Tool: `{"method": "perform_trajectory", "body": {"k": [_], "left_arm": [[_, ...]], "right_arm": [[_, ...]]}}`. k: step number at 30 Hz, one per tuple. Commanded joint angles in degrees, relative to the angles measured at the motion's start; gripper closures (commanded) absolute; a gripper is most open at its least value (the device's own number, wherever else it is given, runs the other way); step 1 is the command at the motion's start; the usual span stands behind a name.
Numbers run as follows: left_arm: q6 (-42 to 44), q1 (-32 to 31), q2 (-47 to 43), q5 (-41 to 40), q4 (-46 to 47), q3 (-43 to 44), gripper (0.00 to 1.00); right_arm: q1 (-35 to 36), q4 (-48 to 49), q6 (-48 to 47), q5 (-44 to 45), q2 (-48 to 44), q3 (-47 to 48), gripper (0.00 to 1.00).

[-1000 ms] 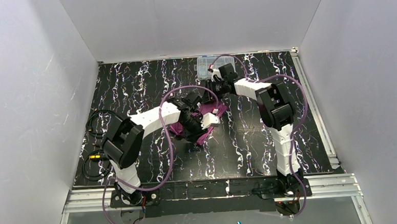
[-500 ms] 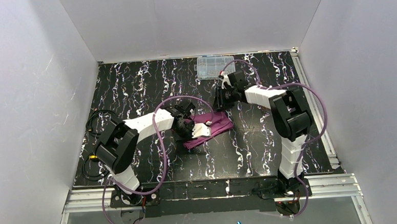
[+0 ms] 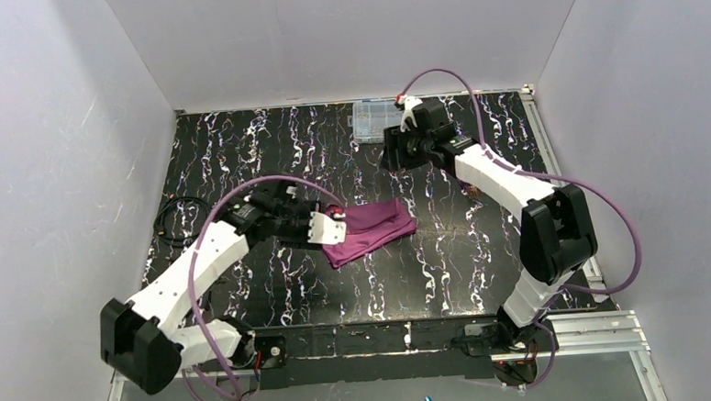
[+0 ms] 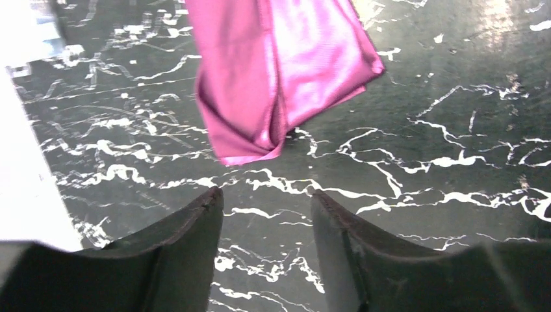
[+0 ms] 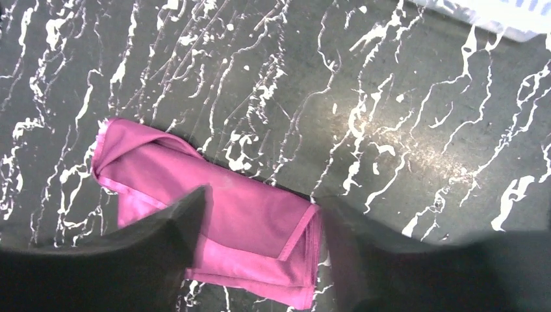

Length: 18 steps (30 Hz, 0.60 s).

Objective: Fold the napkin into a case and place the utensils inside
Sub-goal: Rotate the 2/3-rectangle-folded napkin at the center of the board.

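Note:
The napkin point(image 3: 369, 229) lies folded into a flat plum-purple oblong near the table's middle, also seen in the left wrist view point(image 4: 286, 58) and the right wrist view point(image 5: 247, 227). My left gripper point(image 3: 333, 224) hovers just off the cloth's left end, open, with only table between its fingers point(image 4: 266, 195). My right gripper point(image 3: 393, 154) hangs open high behind the cloth, apart from it point(image 5: 263, 201). A thin brownish sliver point(image 3: 469, 190) lies by the right forearm. It is too small to tell whether it is the utensils.
A clear plastic compartment box point(image 3: 372, 119) stands at the table's far edge, close behind the right gripper; its corner shows in the right wrist view point(image 5: 494, 10). Black cables point(image 3: 174, 224) coil at the left edge. White walls enclose the table on three sides.
The left arm has pulled back to the left off the cloth and opened. The right arm has lifted away toward the far edge and opened wider. The cloth now lies flat and free.

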Motion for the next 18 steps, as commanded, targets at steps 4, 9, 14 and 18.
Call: {"method": "perform_trajectory", "body": {"k": [4, 9, 14, 18], "left_arm": [[-7.53, 3.83, -1.26, 7.4, -4.67, 8.9, 0.37], [-3.25, 3.25, -2.27, 18.03, -3.48, 2.11, 0.26], [10.98, -0.11, -4.2, 17.17, 3.57, -9.47, 0.26], [17.75, -0.89, -1.71, 16.41, 11.3, -14.36, 0.26]], "right_arm": [[2.25, 6.13, -1.04, 7.22, -11.33, -0.9, 0.01], [0.09, 11.0, -0.26, -3.43, -9.61, -3.87, 0.06], [3.25, 3.79, -2.31, -8.9, -1.12, 0.37, 0.54], [7.98, 4.45, -4.04, -9.27, 1.83, 0.08, 0.57]]}}
